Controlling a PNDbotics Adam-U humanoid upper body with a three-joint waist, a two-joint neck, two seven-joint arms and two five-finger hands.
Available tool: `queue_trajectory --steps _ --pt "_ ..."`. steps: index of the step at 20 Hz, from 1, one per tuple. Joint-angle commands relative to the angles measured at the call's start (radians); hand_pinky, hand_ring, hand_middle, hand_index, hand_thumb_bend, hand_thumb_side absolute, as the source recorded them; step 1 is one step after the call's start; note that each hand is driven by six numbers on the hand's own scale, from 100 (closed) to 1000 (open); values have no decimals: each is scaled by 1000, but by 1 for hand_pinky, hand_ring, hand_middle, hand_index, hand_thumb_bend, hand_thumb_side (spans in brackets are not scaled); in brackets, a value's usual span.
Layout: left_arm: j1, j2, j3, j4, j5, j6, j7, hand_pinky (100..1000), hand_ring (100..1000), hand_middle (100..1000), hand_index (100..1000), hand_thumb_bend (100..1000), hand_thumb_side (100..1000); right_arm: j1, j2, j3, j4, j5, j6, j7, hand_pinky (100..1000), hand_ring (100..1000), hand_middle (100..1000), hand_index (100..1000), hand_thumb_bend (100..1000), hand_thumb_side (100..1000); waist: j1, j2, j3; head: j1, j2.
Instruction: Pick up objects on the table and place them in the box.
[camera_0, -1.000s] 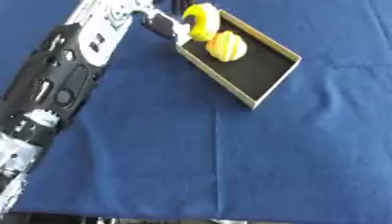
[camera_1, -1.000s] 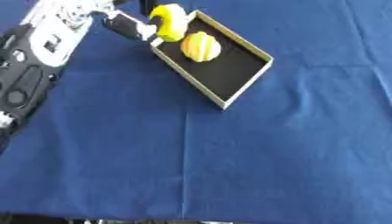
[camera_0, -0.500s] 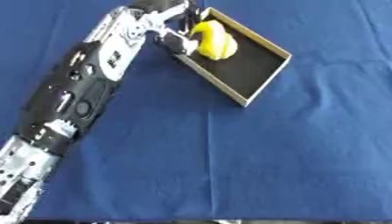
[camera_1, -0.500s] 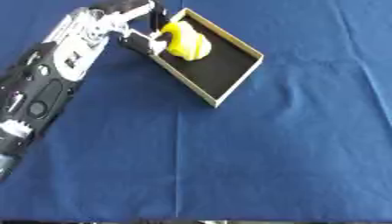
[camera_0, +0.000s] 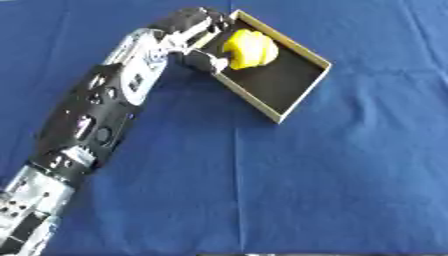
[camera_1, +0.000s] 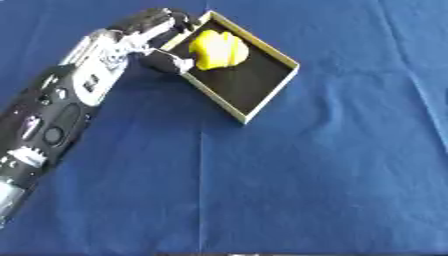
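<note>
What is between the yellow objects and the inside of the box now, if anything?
Nothing visible. The yellow objects already lie inside the box, at its far end. The left hand is at the box's far left wall, right beside them. The rest of the box floor is bare.
</note>
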Motion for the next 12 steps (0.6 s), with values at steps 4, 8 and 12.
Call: queue_trajectory --steps 4,8,12 --pt "-19 27 27 -77 9 13 67 927 865 834 990 190 689 -4 -13 -2 -17 -5 5 3 839 829 732 807 100 838 -6 -24 4 0 -6" --pt "-16 42 38 -128 64 26 96 920 853 819 971 267 521 -1 -16 -3 -17 -5 5 3 840 830 732 807 100 837 -7 -28 7 -2 -6" --pt "-10 83 48 -245 150 50 117 909 832 794 933 145 486 4 -21 -4 -17 -3 5 2 839 830 732 807 100 836 -6 -31 14 -6 -2"
